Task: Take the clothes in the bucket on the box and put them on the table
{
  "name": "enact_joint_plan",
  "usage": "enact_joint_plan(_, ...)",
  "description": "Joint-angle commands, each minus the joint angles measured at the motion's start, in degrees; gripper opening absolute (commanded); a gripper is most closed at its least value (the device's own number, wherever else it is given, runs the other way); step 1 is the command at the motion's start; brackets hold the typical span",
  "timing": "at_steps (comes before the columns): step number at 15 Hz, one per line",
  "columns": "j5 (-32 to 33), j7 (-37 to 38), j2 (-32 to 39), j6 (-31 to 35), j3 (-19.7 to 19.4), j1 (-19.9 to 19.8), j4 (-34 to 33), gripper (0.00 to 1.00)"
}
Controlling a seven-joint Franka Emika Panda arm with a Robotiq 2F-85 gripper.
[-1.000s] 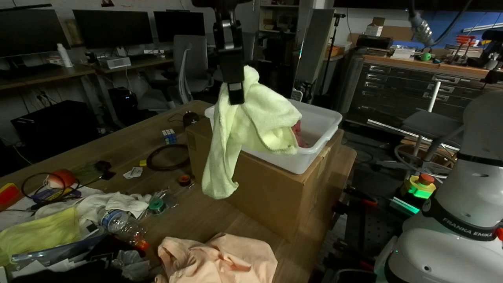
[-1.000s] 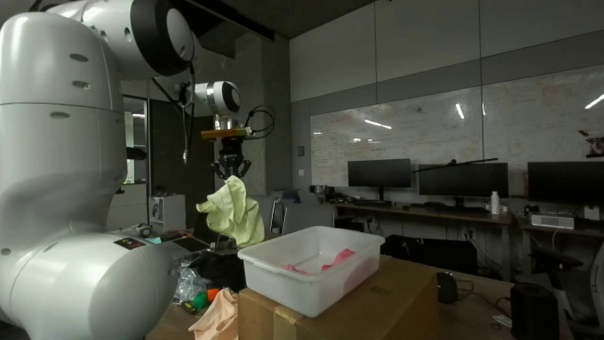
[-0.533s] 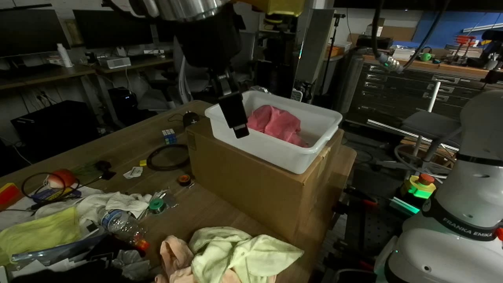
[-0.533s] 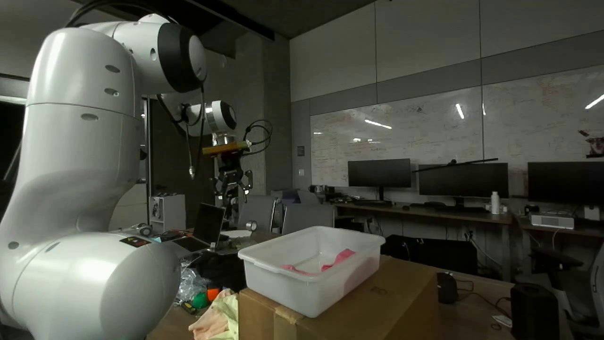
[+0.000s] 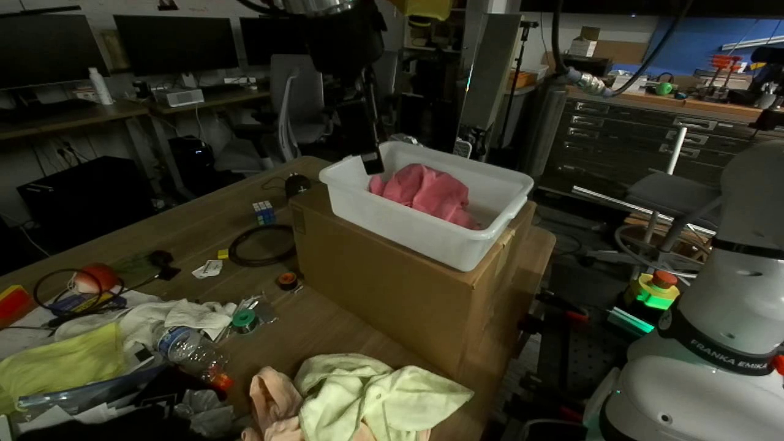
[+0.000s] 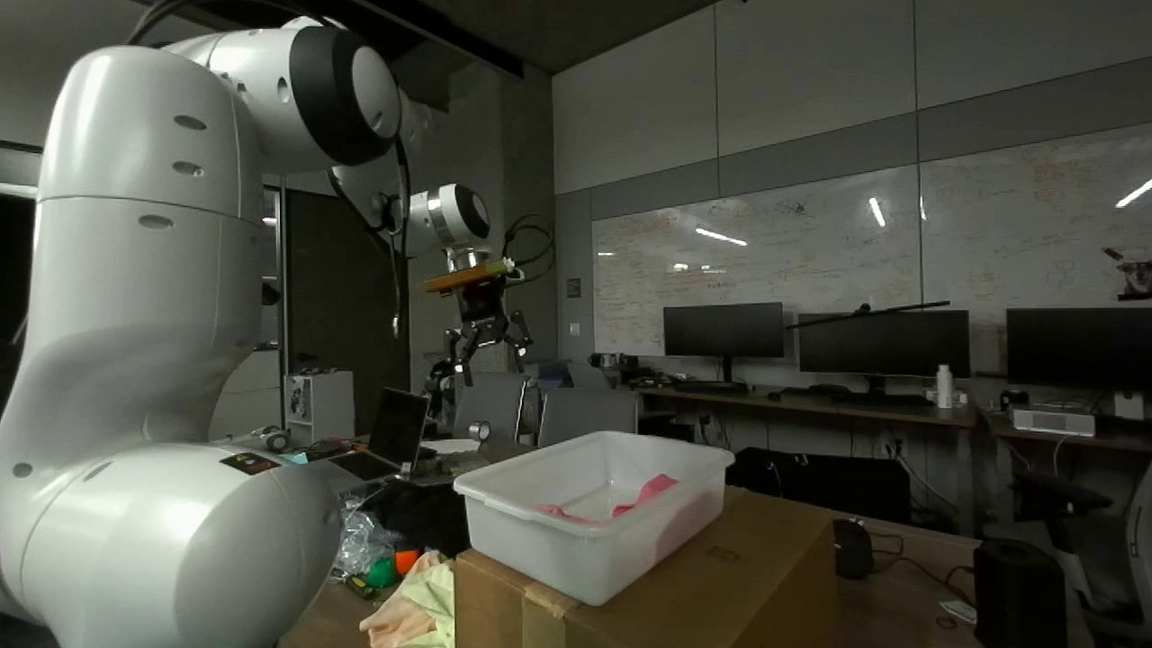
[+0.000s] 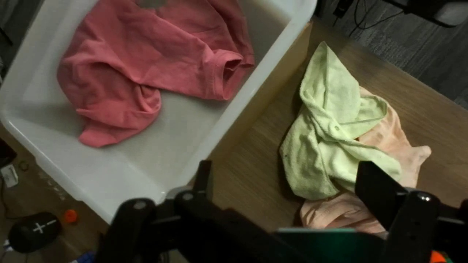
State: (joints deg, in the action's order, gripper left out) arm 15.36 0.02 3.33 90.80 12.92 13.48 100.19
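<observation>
One pink-red garment [image 7: 146, 62] lies crumpled in the white bucket [image 5: 416, 236], which stands on the cardboard box [image 5: 392, 288]. On the table [image 5: 312, 334] beside the box, a pale yellow-green garment [image 7: 321, 146] rests on top of a peach-orange garment [image 7: 406, 157]; the three are the clothes. My gripper [image 7: 285, 164] is open with its fingers wide apart and nothing between them. In an exterior view the gripper [image 6: 494, 367] hangs in the air, higher than the bucket's rim. Part of the peach-orange garment is covered by the yellow-green one.
Clutter covers the table's near left in an exterior view: a plastic bottle [image 5: 187, 349], a yellow cloth [image 5: 67, 361] and a green tape roll [image 5: 245, 320]. Farther back lie a coiled black cable [image 5: 262, 245] and a puzzle cube [image 5: 263, 212]. A black speaker [image 6: 1020, 589] stands behind the box.
A second ago the yellow-green garment hung from my gripper. The jaws opened and it dropped onto the peach-orange one. Since then the gripper has come down a little and shifted toward the bucket.
</observation>
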Motion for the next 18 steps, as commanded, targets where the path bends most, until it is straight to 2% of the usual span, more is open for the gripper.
enact_joint_plan(1, -1.8, 3.5, -4.7, 4.6, -2.9, -3.0, 5.2, 1.00)
enact_joint_plan(11, -13.5, 5.7, -7.8, 14.0, -12.1, -12.3, 18.3, 1.00)
enact_joint_plan(18, -19.1, 6.2, -6.9, 23.8, -15.0, -15.6, 24.1, 1.00)
